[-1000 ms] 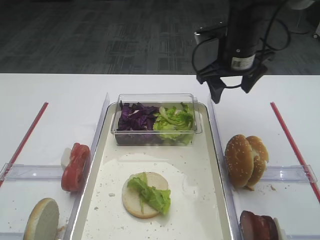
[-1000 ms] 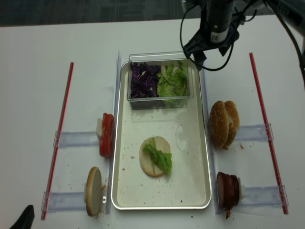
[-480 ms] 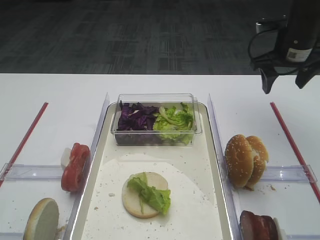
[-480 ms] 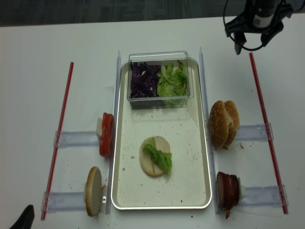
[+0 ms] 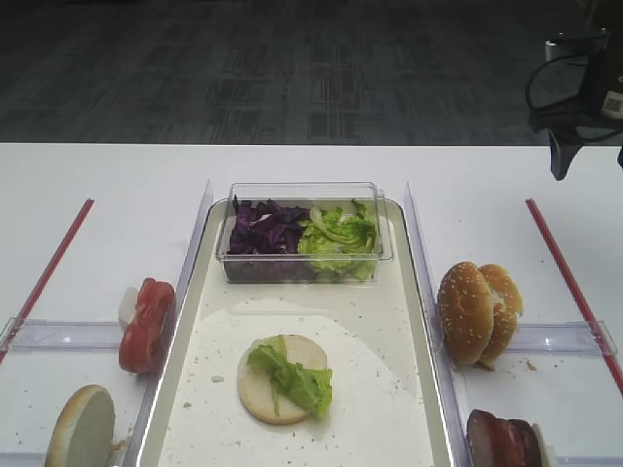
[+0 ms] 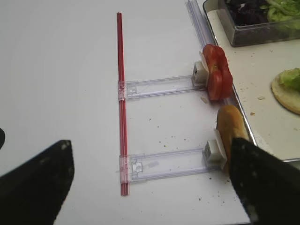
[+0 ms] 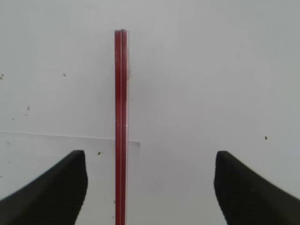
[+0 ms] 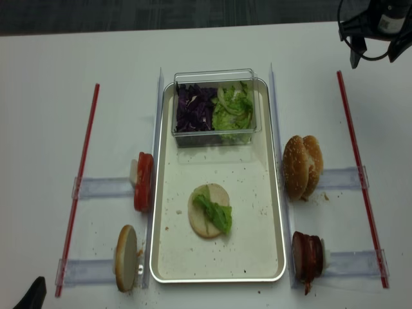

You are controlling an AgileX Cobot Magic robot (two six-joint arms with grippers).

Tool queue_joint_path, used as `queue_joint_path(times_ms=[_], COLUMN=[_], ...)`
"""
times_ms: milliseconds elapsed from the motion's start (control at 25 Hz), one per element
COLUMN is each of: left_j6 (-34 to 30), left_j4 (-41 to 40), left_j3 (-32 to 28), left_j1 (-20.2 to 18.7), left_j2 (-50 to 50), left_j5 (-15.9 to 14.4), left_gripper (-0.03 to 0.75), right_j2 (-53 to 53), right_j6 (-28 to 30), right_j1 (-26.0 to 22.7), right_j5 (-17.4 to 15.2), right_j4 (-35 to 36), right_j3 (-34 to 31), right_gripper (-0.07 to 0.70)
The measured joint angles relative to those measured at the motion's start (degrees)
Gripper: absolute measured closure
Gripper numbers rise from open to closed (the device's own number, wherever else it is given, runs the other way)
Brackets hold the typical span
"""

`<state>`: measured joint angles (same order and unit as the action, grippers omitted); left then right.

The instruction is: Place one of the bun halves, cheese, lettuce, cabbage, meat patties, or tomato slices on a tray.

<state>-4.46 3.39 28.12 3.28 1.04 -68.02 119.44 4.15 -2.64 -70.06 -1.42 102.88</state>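
The tray lies lengthwise in the middle of the white tabletop, its cream floor dotted with crumbs. At the tray's far end sits a clear plastic tub holding two piles side by side: purple cabbage in its left half and light-green lettuce in its right half. Nearer the tray's near end lies one flat bun half, cut face up, with a strip of lettuce leaf lying across it.

Outside the tray, beside its left rim, red tomato slices stand on edge against a clear plastic holder, and a pale bun half stands on edge near the tabletop's near left corner. Beside the right rim, two sesame-seeded bun halves lean together, and dark meat patties stand on edge toward the near right corner.

The right gripper hangs over the far right corner of the tabletop, above the far end of a red strip; its jaws are spread wide with nothing between them. The left gripper is over the left side of the tabletop, its fingers spread wide apart and empty.
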Motion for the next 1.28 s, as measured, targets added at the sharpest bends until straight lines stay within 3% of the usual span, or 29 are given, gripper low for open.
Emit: queue_joint_path(times_ms=[760,1040,1280], left_j6=[0.0,0.0,0.0], left_j4=[0.0,0.0,0.0], left_j3=[0.0,0.0,0.0], left_j1=[0.0,0.0,0.0], left_j2=[0.0,0.0,0.0], left_j5=[0.0,0.0,0.0], left_gripper=[0.099,0.098,0.098], right_j2=[-4.39,-11.03,-19.2], right_j6=[0.07,0.07,0.14], right_j1=[0.0,0.0,0.0], right_j5=[-0.24,-0.44,-0.44], right_j4=[2.44,2.57,2.59], right_j3=[-1.29,-7.56,-16.78], right_gripper=[0.058,0.059,0.059])
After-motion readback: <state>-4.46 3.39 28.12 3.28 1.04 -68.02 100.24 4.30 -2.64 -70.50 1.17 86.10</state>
